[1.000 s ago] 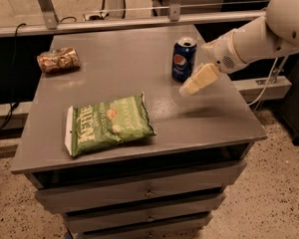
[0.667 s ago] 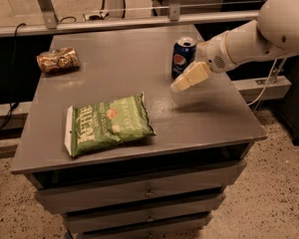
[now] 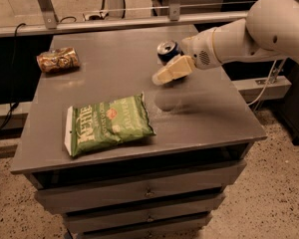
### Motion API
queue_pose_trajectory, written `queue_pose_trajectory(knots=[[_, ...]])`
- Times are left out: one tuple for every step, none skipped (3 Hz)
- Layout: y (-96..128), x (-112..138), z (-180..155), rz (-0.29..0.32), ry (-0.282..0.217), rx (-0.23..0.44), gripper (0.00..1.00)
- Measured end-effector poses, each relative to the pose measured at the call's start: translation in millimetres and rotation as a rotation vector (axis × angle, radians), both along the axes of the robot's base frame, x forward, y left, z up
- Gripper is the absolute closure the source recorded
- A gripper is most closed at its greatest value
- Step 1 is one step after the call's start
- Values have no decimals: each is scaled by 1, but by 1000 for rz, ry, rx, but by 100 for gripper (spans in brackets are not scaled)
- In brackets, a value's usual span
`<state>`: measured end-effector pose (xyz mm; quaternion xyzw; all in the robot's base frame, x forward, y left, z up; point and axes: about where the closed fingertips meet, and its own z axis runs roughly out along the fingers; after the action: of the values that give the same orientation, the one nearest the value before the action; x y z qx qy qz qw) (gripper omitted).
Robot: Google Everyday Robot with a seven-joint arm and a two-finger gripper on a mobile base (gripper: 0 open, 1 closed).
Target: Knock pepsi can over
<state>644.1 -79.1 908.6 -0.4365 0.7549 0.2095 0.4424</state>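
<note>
The pepsi can (image 3: pixel 168 51) is dark blue with a silver top. It stands at the back middle of the grey table (image 3: pixel 209 108), leaning to the left, and is mostly hidden behind my gripper. My gripper (image 3: pixel 165 73) has cream-coloured fingers (image 3: pixel 172 69) and reaches in from the right on a white arm (image 3: pixel 249 31). It is right in front of the can, touching or almost touching it, a little above the table top.
A green chip bag (image 3: pixel 107 124) lies flat at the front left of the table. A brownish-gold patterned can (image 3: pixel 58 59) lies on its side at the back left. Drawers sit under the table top. A rail runs behind the table.
My gripper has moved left across the front of the pepsi can. The can now tilts left and is mostly covered by the gripper.
</note>
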Motion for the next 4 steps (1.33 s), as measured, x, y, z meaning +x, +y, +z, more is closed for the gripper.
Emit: queue_pose_trajectory(knots=[[31,-12,25,26,-13,78,0],[44,-16,28,27,-1,106,0],[32,-15,19,39,5,116,0],[-8,-9,4,75,-6,117,0]])
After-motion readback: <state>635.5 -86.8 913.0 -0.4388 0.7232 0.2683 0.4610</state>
